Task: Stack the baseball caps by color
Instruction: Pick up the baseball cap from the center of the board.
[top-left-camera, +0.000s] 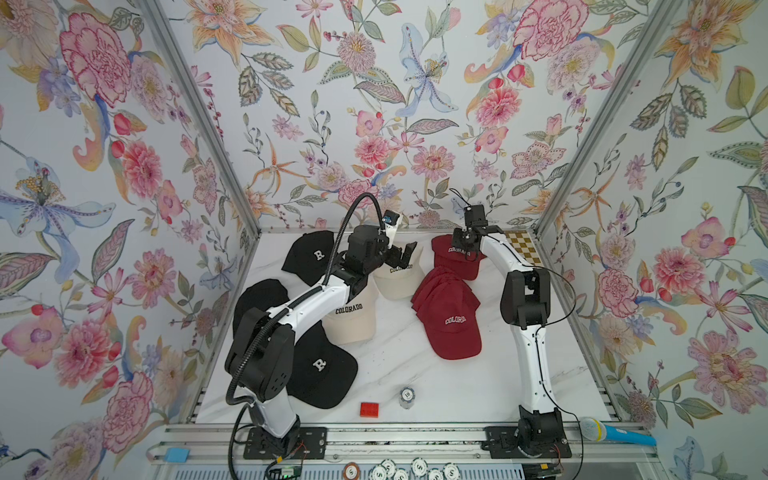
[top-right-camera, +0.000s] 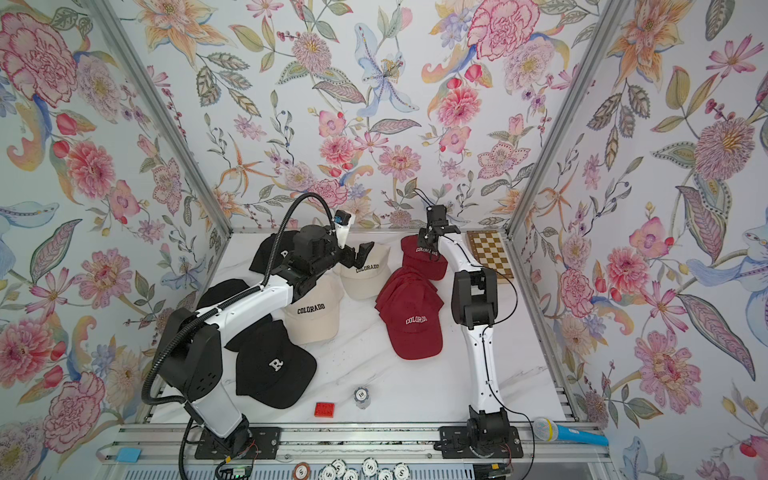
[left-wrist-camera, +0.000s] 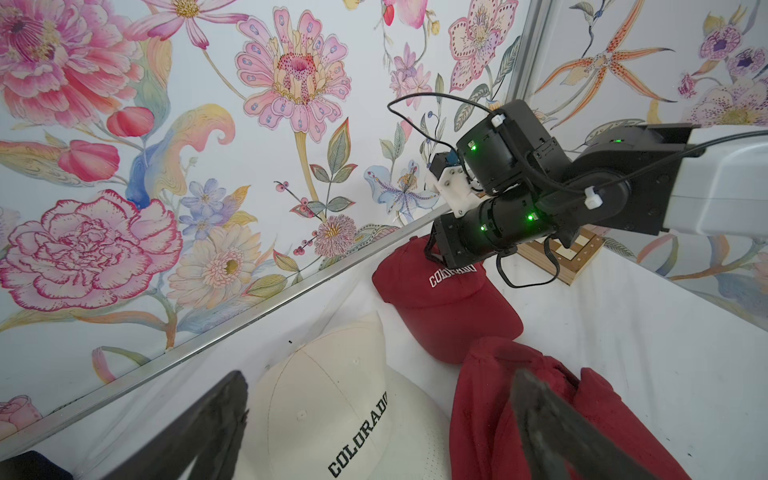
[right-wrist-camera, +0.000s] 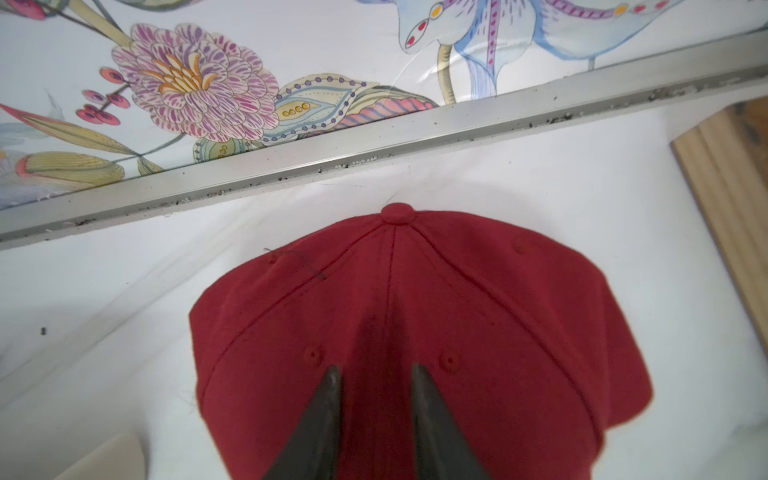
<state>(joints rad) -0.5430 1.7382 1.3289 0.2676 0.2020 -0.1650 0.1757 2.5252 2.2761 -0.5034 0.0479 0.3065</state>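
Poker chips at front rail; white marble surface, floral walls. Left gripper raised over cream cap, jaws wide; right gripper narrow, pinching far-edge maroon cap.

1. Worktop: white marble with faint grey veins.
2. Walls: pale wallpaper with pink, orange and blue flowers and green leaves.
3. Maroon caps: white "COLORADO" lettering.
4. Cream caps: black "COLORADO" lettering.
5. Black caps: white "R".
6. Chessboard: brown and cream checks, with a pale wood edge.
7. Block: red.
8. Microphone: blue handle, yellow band, pale head.
9. Left arm and right arm: white shells, black joints.
10. Left claw and right claw: black.
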